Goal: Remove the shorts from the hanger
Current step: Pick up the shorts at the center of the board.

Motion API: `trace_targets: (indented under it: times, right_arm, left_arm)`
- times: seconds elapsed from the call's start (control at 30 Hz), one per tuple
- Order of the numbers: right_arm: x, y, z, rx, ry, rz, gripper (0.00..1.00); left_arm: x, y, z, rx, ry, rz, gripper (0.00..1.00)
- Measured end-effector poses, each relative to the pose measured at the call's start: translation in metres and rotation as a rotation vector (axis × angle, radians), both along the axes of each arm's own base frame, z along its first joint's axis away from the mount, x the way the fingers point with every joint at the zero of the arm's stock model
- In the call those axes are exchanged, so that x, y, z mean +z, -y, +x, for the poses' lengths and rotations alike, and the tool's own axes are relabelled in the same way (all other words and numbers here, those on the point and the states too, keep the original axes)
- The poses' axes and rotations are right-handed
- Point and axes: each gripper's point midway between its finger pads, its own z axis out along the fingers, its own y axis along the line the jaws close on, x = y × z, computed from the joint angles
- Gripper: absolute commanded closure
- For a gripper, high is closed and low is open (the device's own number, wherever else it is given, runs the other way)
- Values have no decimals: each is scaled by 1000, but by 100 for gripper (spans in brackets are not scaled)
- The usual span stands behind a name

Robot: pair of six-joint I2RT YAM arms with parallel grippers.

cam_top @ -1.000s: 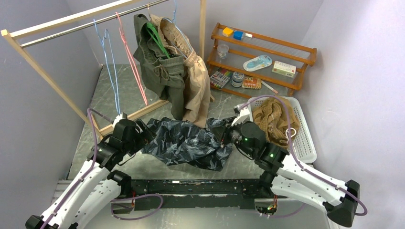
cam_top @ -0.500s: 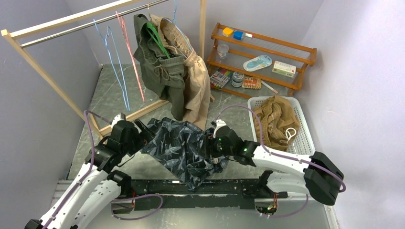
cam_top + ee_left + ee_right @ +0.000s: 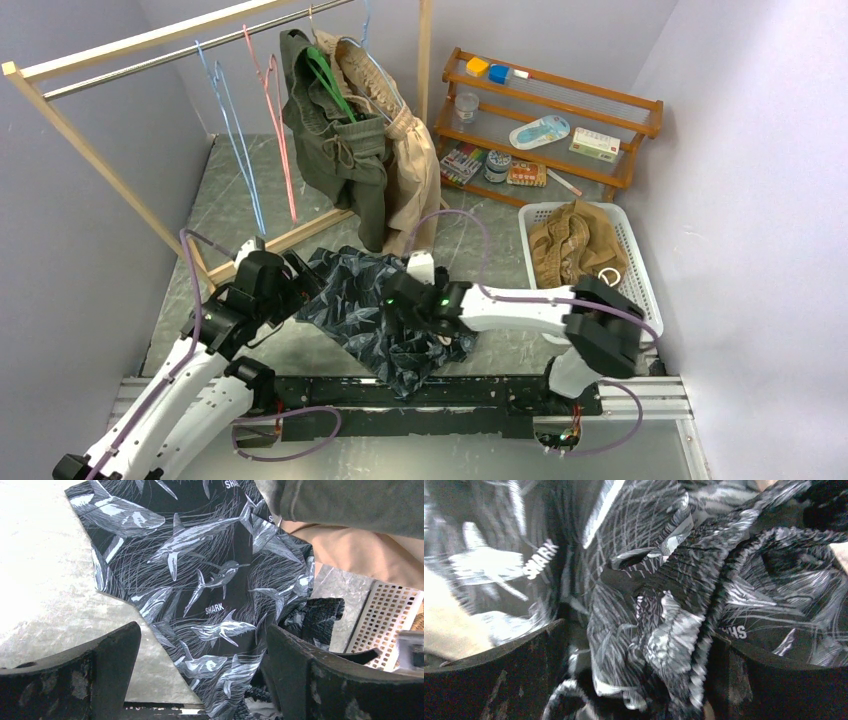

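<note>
The dark navy shark-print cloth shorts (image 3: 365, 300) lie crumpled on the grey marbled surface (image 3: 225, 205), at 6 o'clock from the olive green shorts (image 3: 335, 150) and light beige shorts (image 3: 415, 185) hanging on wire hangers. The right gripper (image 3: 636, 630) sits over them, fingers apart with cloth bunched between. The left gripper (image 3: 200, 635), at their 9 o'clock edge, is spread apart and holds nothing. At 3 o'clock, tan-brown shorts (image 3: 570, 250) fill the white plastic basket (image 3: 640, 300).

walls (image 3: 740, 120) lilac | floor (image 3: 225, 200) grey marbled | pale wood rack (image 3: 424, 60) back left | brown shelf (image 3: 560, 80) back right
</note>
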Motion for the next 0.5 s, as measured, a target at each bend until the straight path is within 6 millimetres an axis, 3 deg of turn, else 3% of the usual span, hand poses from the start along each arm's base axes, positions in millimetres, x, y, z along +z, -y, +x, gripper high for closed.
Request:
trace_targets:
  times: [0.17, 0.27, 0.4, 0.5]
  right_arm:
    - [-38, 0, -4, -81, 2, -213, 0]
    - [-38, -11, 3, -113, 28, -246, 3]
    - [-39, -14, 10, -168, 72, -248, 49]
    - [-41, -2, 15, -224, 121, -243, 82]
  left_arm:
    - [2, 0, 0, 1, 8, -4, 1]
    - [3, 0, 0, 1, 14, -6, 1]
    - [4, 0, 0, 2, 18, -8, 1]
    - [4, 0, 0, 8, 20, -13, 1]
